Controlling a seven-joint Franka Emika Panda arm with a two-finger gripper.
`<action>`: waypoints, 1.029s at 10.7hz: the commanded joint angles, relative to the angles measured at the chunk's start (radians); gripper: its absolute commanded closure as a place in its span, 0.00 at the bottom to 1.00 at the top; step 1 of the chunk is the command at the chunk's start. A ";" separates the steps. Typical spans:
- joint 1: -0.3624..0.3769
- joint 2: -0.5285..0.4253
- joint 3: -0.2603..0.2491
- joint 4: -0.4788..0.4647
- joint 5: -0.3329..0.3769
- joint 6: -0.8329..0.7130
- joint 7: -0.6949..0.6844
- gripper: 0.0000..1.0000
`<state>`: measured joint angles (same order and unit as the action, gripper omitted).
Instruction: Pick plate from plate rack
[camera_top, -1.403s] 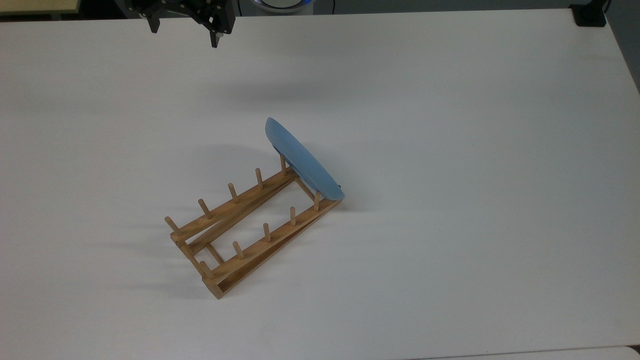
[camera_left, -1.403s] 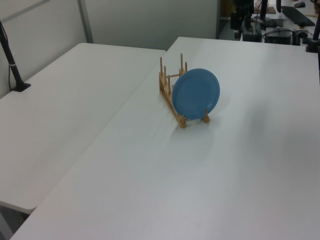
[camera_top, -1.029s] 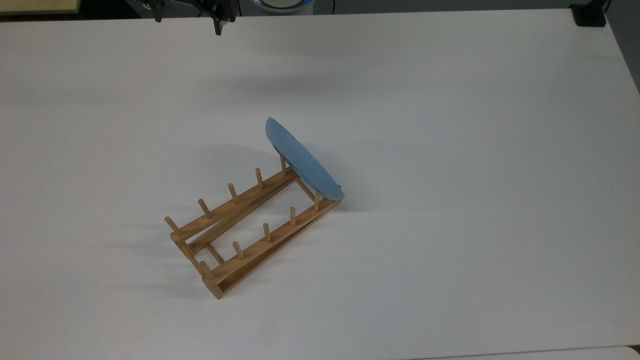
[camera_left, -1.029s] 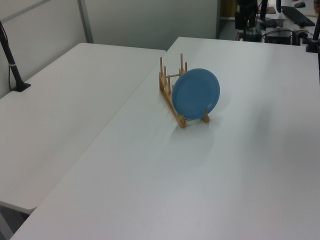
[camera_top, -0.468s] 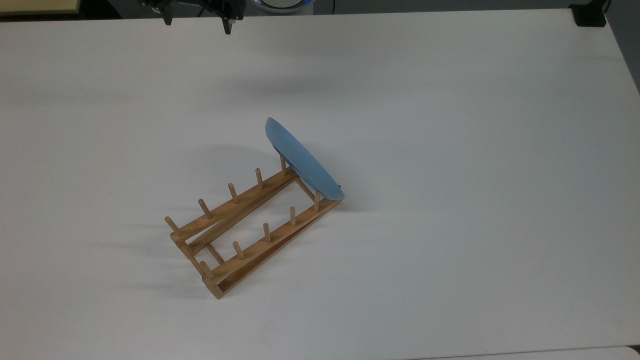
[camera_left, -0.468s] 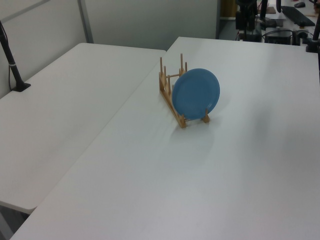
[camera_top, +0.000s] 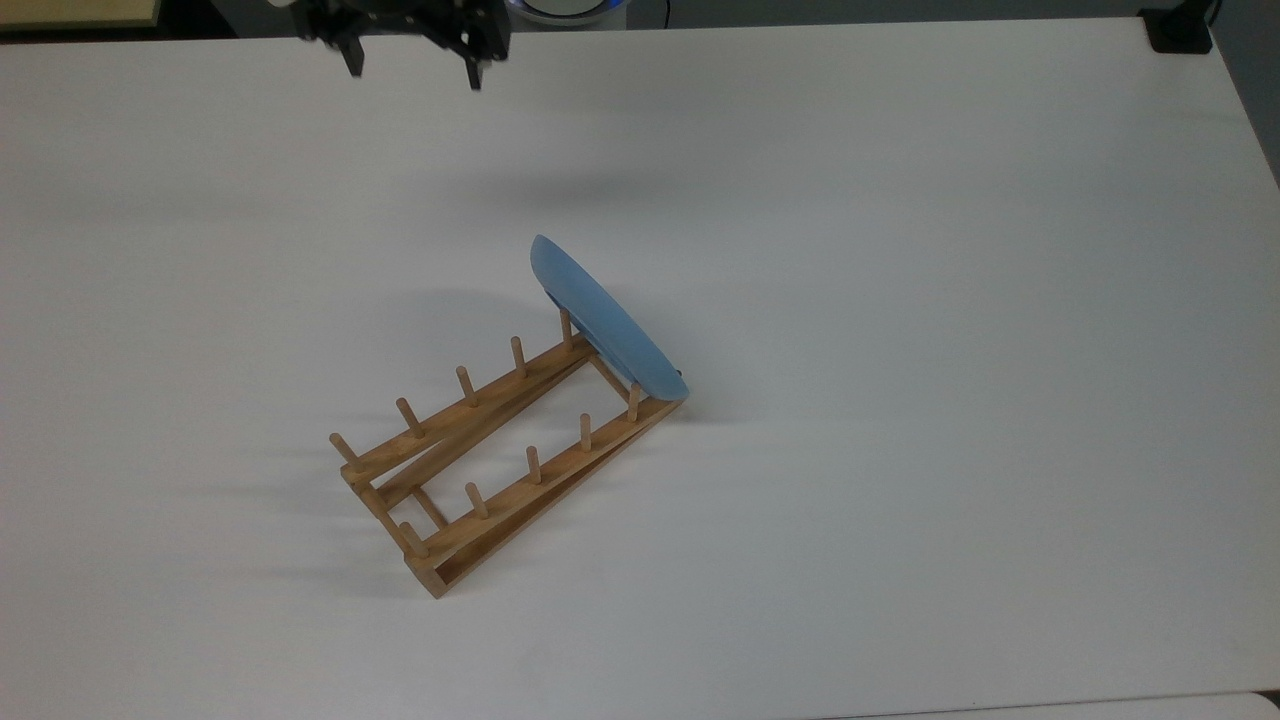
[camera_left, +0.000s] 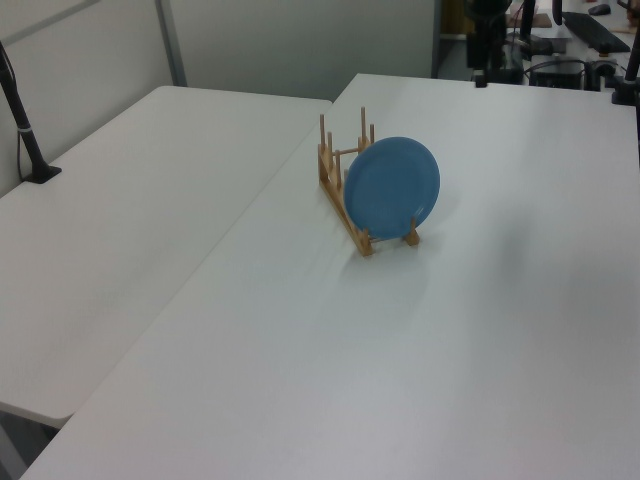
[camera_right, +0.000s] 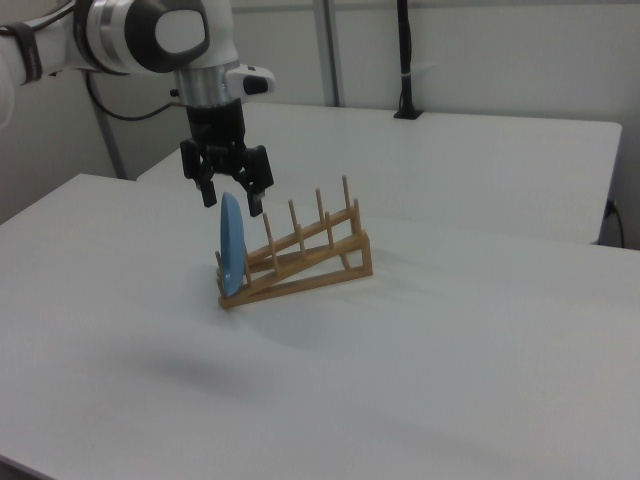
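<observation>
Since a moment ago your black two-finger gripper (camera_top: 412, 72) has slid toward the top view's right along the table's far edge and come a little lower into the picture, while the plate and rack have not shifted. Your fingers (camera_right: 255, 204) stand wide apart and hold nothing, pointing down above the white tabletop (camera_top: 900, 300). The round light-blue glossy plate (camera_top: 603, 322) stands on edge in the end slot of the light-brown wooden peg rack (camera_top: 500, 460), at the rack's upper-right end in the top view, leaning slightly against the last pair of pegs. In the left view the plate (camera_left: 392, 187) faces the camera at the rack's (camera_left: 340, 185) near end. In the right view your gripper (camera_right: 228, 200) hangs at about the height of the plate's (camera_right: 232, 246) top edge and overlaps it in the picture, yet the top view shows it well apart, near the table's far edge. A second white table (camera_left: 130, 200) sits beside the first.
</observation>
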<state>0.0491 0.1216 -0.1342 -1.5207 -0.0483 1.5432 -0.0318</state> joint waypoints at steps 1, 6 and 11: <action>0.107 -0.005 0.001 0.019 -0.080 0.110 -0.016 0.00; 0.319 0.117 0.001 0.027 -0.316 0.409 0.048 0.08; 0.339 0.207 -0.008 0.002 -0.433 0.540 -0.006 0.42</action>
<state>0.3717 0.3019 -0.1241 -1.5036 -0.4399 2.0282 0.0185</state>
